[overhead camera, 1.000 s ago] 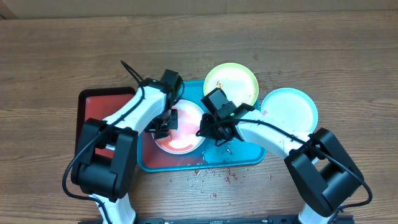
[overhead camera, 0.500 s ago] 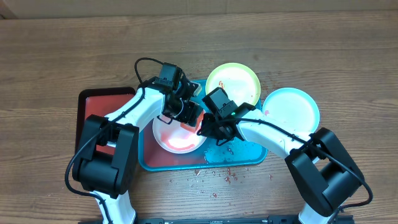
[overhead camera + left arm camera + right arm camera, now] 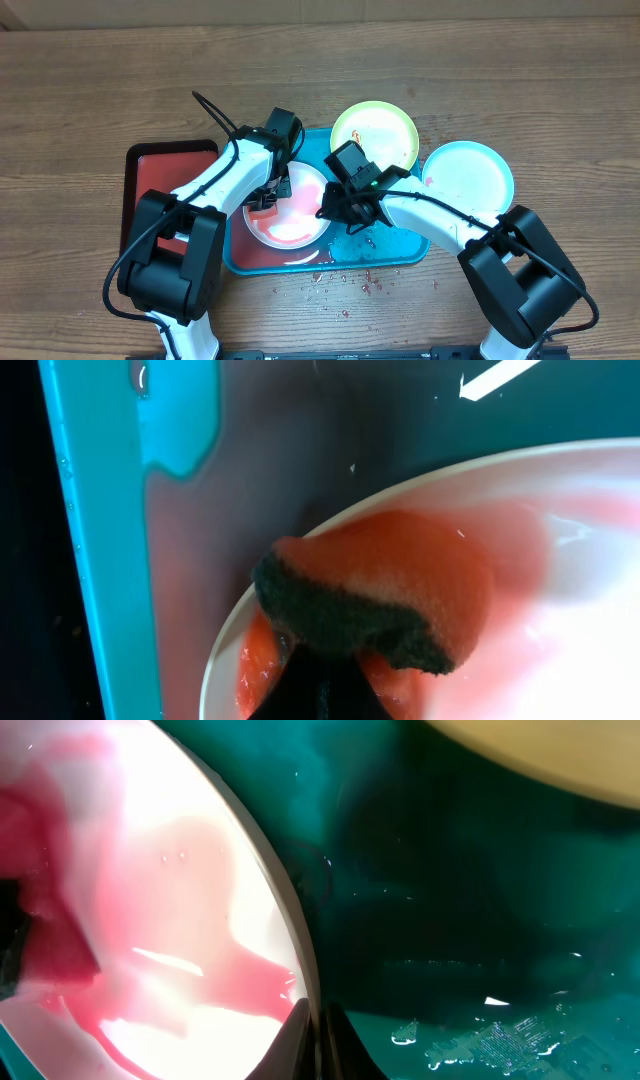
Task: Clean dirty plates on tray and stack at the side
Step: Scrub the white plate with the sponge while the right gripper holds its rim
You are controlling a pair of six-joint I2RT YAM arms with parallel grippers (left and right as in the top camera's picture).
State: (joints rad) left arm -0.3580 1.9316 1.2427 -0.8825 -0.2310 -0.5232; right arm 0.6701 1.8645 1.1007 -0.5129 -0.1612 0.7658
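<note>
roughly a third in: left claw (image 3: 318, 685) pinching a sponge (image 3: 372, 600) on the smeared white plate (image 3: 296, 226) in the tray (image 3: 402, 251), right claw (image 3: 312, 1022) pinching its rim; green plate (image 3: 375, 132) spotted, blue plate (image 3: 468, 176) aside, has a pink smear.

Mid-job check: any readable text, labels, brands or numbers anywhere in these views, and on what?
None: no readable word, label, brand, number or sign on the white plate, yellow-green plate, pale blue plate, turquoise tray, dark red tray or sponge.
</note>
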